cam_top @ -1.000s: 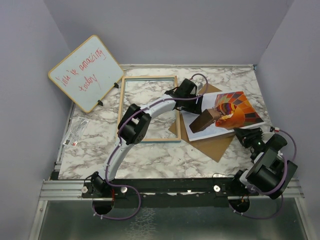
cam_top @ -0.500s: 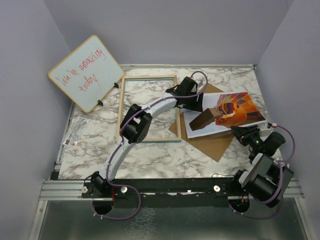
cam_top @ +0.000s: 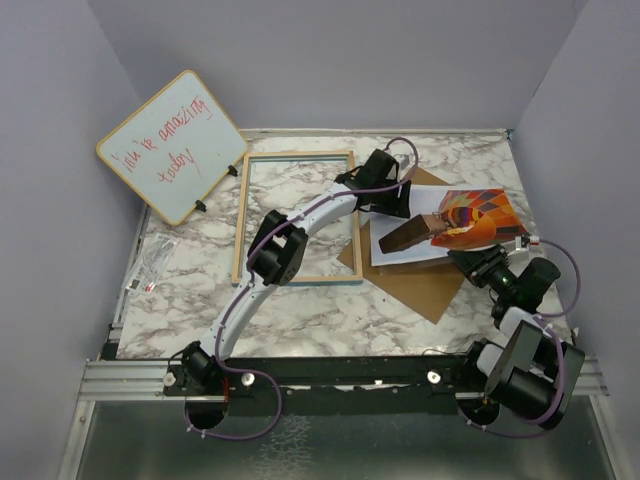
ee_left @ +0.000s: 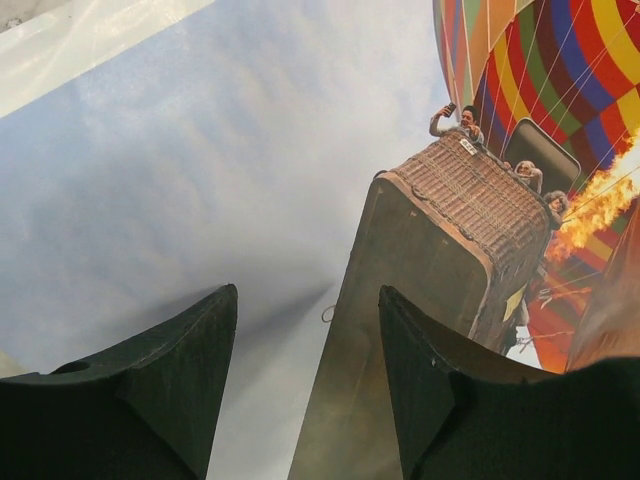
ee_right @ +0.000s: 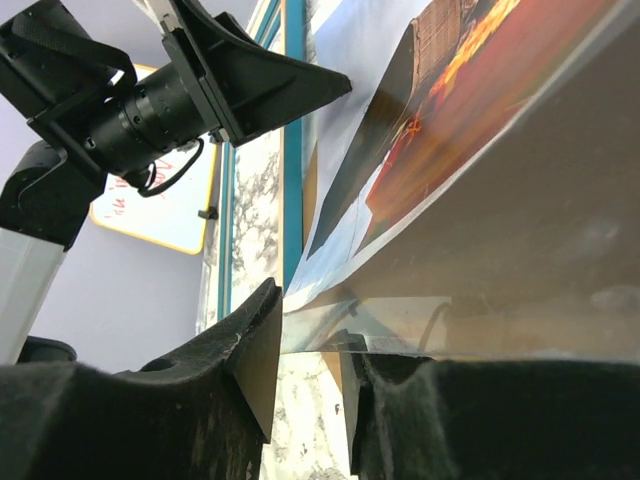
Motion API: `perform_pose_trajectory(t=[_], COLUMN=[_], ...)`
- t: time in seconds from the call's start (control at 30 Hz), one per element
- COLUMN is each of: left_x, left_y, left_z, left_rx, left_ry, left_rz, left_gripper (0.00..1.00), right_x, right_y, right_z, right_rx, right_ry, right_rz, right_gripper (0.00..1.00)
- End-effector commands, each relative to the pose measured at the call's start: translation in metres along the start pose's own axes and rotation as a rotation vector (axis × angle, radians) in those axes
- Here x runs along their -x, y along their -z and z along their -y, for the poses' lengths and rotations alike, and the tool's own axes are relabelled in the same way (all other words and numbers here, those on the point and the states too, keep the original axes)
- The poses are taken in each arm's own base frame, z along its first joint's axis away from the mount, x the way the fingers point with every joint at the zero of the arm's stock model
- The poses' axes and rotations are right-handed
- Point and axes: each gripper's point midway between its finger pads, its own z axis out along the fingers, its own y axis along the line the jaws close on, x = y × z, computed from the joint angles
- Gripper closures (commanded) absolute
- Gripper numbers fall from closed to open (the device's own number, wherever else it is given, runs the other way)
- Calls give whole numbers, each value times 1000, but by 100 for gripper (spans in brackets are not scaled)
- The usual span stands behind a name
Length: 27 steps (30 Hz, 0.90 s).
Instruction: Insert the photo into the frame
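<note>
We saw the photo [cam_top: 455, 215] lying picture side up at the right of the table [cam_top: 330, 310]. It rested partly on a brown backing board [cam_top: 420, 290], and its right edge was raised, so the sheet tilted.

That lifted edge ran between the fingers of the right gripper [cam_top: 470, 258]. In the right wrist view the paper entered the narrow gap there [ee_right: 315, 345], but we could not tell whether the fingers clamped it or only propped it.

The left gripper [cam_top: 390, 208] hung close over the pale-sky part of the print. Its fingers were spread with nothing between them [ee_left: 308, 300], and we could not tell whether they touched the paper.

The frame [cam_top: 300, 154] lay flat mostly left of the board, pale wood side up, and the marble tabletop and a corner of the board showed through its opening. The left arm [cam_top: 275, 250] reached across the frame's right rail and part of the opening, between frame and photo.

A whiteboard [cam_top: 175, 145] with red handwriting leaned at the far left corner, and a small clear packet [cam_top: 155, 265] lay near the left edge.
</note>
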Motion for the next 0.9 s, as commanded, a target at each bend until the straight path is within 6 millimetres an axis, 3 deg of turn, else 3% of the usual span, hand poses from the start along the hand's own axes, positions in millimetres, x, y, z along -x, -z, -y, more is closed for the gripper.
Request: perform_pose_trajectory(t=[0.0,0.27,0.4,0.47,0.67,0.87], left_x=[-83,-80,-70,-61,-25,11], left_y=[-29,-27,-22,-17,9,49], left_z=[-66,-70,-66,-60,-37,-9], left_rx=[173,168,146,128,77,44], left_ry=[70,80,90,88,60,22], left_rz=[-204,-202,-186,-171,-107,-35], left_gripper=[38,38,36,34,22,14], right_x=[-4,-8,-9,-8,-4,0], right_y=[-2,-3,-2,-1,1,4], right_z=[-5,-7,-7,-5,2,5], right_rx=[23,32,17,-5,-84,-155], right_ry=[23,33,27,26,-5,-101], right_rz=[-36,-47,-43,-36,-12,16], right_gripper=[70,82,97,99,99,99])
